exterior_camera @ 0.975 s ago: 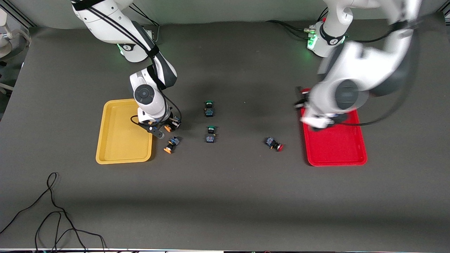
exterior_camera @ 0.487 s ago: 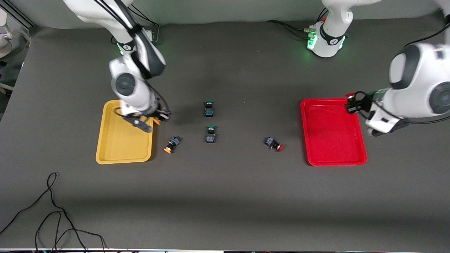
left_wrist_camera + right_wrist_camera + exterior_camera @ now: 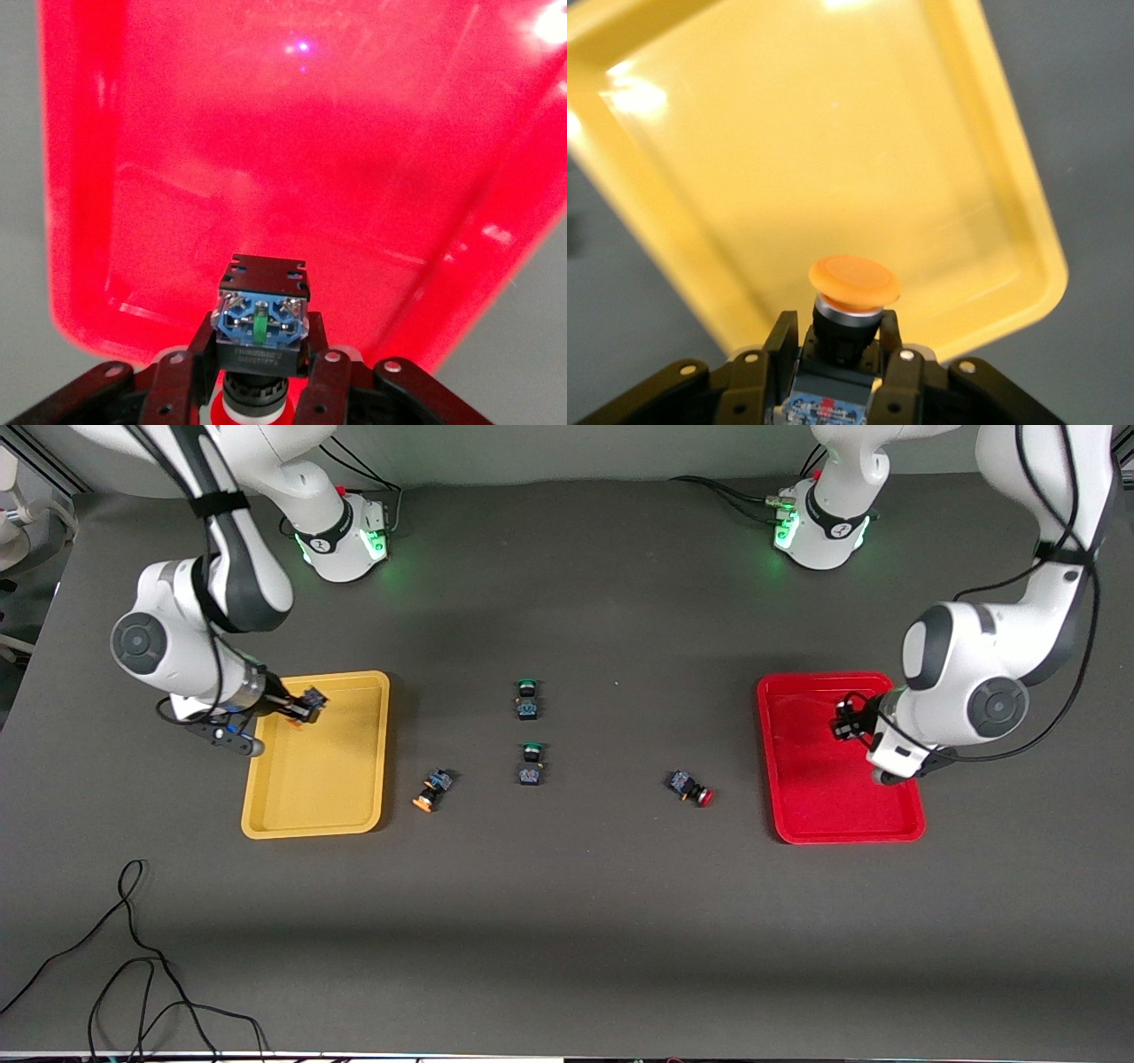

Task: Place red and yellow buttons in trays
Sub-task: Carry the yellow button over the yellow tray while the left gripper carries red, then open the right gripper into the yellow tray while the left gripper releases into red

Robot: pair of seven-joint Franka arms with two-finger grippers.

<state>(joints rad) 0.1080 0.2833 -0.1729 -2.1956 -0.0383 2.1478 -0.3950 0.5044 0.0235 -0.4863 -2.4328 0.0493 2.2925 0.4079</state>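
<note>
My right gripper is shut on a yellow button and holds it over the yellow tray, near the tray's edge toward the right arm's end. In the right wrist view the button's orange cap sticks out between the fingers above the tray. My left gripper is shut on a red button over the red tray, which fills the left wrist view. A second yellow button and a second red button lie on the table between the trays.
Two green-capped buttons lie at the table's middle, one nearer the front camera than the other. Loose black cable lies near the front edge toward the right arm's end. Both arm bases stand along the back edge.
The right gripper carried its yellow button from beside the tray across to over the tray's outer edge. The left gripper swung out past the red tray and came back over it with its red button.
</note>
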